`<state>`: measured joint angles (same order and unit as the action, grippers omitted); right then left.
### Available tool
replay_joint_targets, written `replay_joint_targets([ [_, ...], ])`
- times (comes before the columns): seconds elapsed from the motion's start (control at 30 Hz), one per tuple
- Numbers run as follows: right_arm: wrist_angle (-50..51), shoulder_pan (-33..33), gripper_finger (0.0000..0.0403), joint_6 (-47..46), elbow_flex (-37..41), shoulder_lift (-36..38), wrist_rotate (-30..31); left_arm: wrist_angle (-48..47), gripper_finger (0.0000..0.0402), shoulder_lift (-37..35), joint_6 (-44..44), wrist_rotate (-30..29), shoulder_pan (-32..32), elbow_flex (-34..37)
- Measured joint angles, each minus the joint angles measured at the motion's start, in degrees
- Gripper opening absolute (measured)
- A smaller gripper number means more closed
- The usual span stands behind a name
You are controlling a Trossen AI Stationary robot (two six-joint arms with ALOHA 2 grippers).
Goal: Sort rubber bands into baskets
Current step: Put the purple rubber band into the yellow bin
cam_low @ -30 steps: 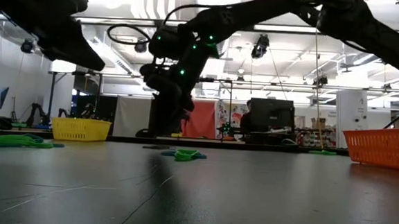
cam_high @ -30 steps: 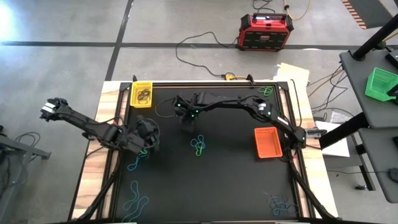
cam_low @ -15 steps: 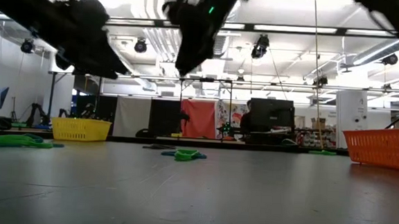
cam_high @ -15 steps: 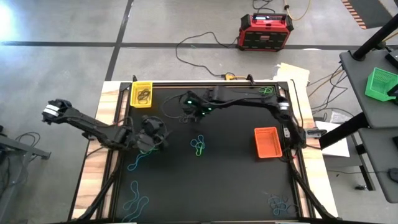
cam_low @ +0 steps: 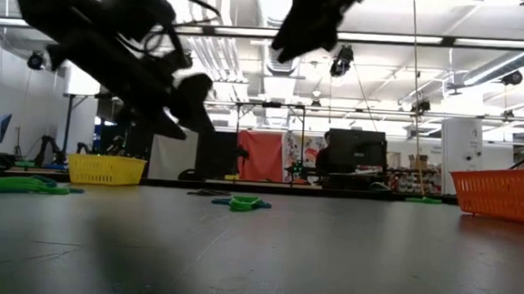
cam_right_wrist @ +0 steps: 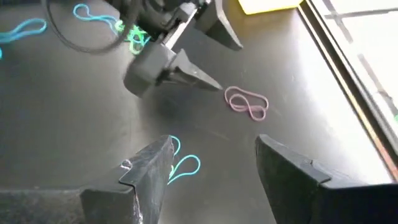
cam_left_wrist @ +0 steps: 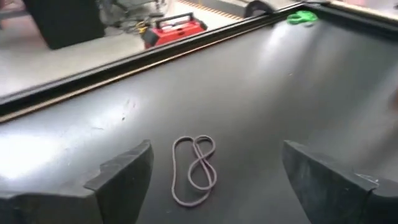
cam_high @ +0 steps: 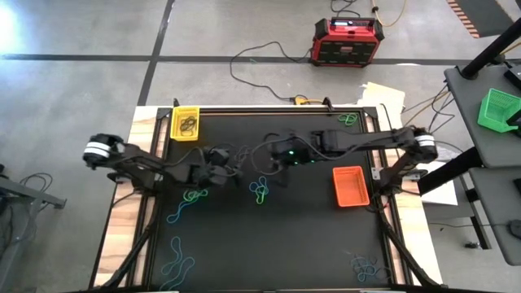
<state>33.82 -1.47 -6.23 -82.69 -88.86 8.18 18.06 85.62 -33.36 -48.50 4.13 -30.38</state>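
Observation:
A thin purple rubber band [cam_left_wrist: 194,169], twisted into a figure eight, lies flat on the black mat; my left gripper [cam_left_wrist: 214,180] hovers open over it, one finger on either side, without touching. The right wrist view shows the same band [cam_right_wrist: 247,102] just beyond the left gripper [cam_right_wrist: 180,68]. My right gripper [cam_high: 274,156] hangs open and empty above the mat's middle, facing the left gripper [cam_high: 232,163]. A green and blue cluster of bands [cam_high: 259,191] lies near both. The yellow basket [cam_high: 186,124] holds dark bands at the far left. The orange basket [cam_high: 350,185] sits at the right.
More bands lie on the mat: green [cam_high: 194,195], blue [cam_high: 175,216], blue at the near left [cam_high: 177,264], blue at the near right [cam_high: 365,267], green at the far right [cam_high: 348,120]. A green basket [cam_high: 498,110] sits on a side table off to the right.
My left gripper has gone toward the table's right and far edges, ending near the mat's middle. My right gripper has risen from close to the mat and swung toward the right edge, its arm folding back. The bands and baskets lie as before.

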Motion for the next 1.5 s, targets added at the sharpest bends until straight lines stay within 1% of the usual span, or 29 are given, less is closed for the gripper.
replay_joint_targets([
  [0.17,-3.1,0.0,0.0221,-3.9,6.6,4.0,1.0,-0.1,0.0339,6.9,-6.0,-0.4,-1.6,-2.6],
  [0.33,-3.3,0.0,0.0221,-7.4,8.7,5.8,1.1,0.0,0.0339,12.5,-9.7,-0.2,-2.6,-4.1],
  [0.47,-3.3,0.2,0.0221,-9.2,8.4,5.9,1.1,0.6,0.0339,16.9,-10.3,-0.2,-4.1,-5.4],
  [0.57,-3.5,0.4,0.0221,-9.8,8.2,5.6,1.1,3.0,0.0339,20.2,-8.5,0.0,-5.1,-6.5],
  [0.73,-4.0,0.5,0.0221,-9.8,8.2,4.7,1.0,4.6,0.033,25.0,-7.9,-0.3,-5.1,-8.4],
  [0.83,-4.4,0.5,0.0221,-9.7,8.2,4.6,1.0,5.6,0.0306,27.3,-9.6,-1.4,-5.0,-9.0],
  [0.97,-4.6,0.5,0.0221,-9.3,8.1,4.5,1.0,5.4,0.0253,29.2,-11.5,-2.0,-5.0,-9.6],
  [1.23,-4.5,0.5,0.0221,-8.9,8.1,4.4,0.9,4.6,0.0134,28.7,-12.2,-1.5,-5.2,-9.5],
  [1.5,-4.1,1.7,0.0221,-7.2,8.1,4.4,0.9,4.5,0.0044,28.4,-10.5,-0.7,-5.2,-9.4],
])
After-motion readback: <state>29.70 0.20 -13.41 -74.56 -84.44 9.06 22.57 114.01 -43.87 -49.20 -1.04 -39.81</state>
